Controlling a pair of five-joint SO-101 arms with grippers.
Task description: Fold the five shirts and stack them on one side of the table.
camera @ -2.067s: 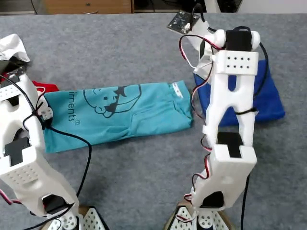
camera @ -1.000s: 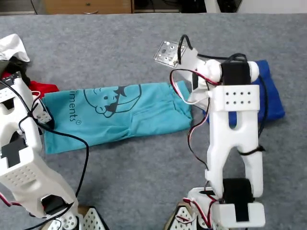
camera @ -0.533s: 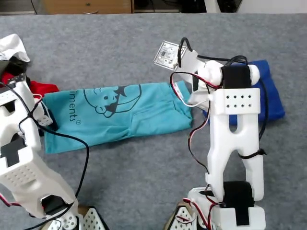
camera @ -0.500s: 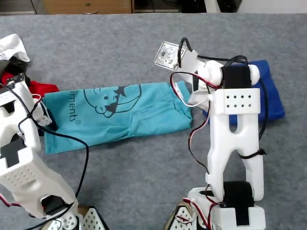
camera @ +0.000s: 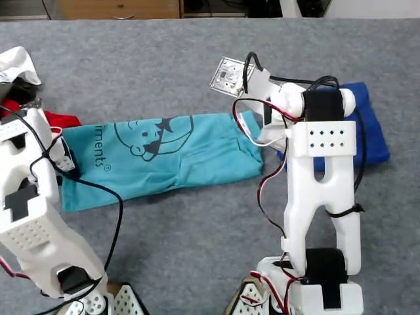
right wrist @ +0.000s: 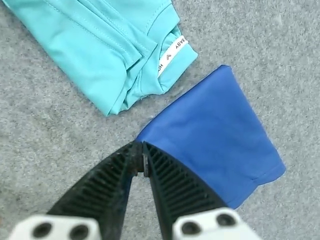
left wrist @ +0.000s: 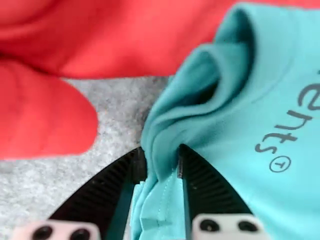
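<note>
A teal shirt (camera: 164, 157), folded into a long strip, lies across the middle of the grey table. My left gripper (left wrist: 160, 160) is closing on a raised fold at the strip's left end (left wrist: 250, 125), next to a red shirt (left wrist: 100, 40). My right gripper (right wrist: 140, 160) is shut with nothing in it. It hangs over bare table between the teal shirt's collar end (right wrist: 100, 50) and a corner of the folded blue shirt (right wrist: 215, 135). The blue shirt (camera: 371, 141) lies at the right, partly under the right arm (camera: 321, 131).
The red shirt (camera: 62, 120) peeks out behind the left arm. A white shirt (camera: 16, 62) lies on something dark at the far left edge. A wooden drawer front (camera: 118, 8) stands beyond the table's back edge. Bare grey table (camera: 197, 249) lies in front of the teal shirt.
The right arm has drawn back toward me to the gap beside the teal shirt's collar end. The left arm has barely shifted at the teal shirt's left end.
</note>
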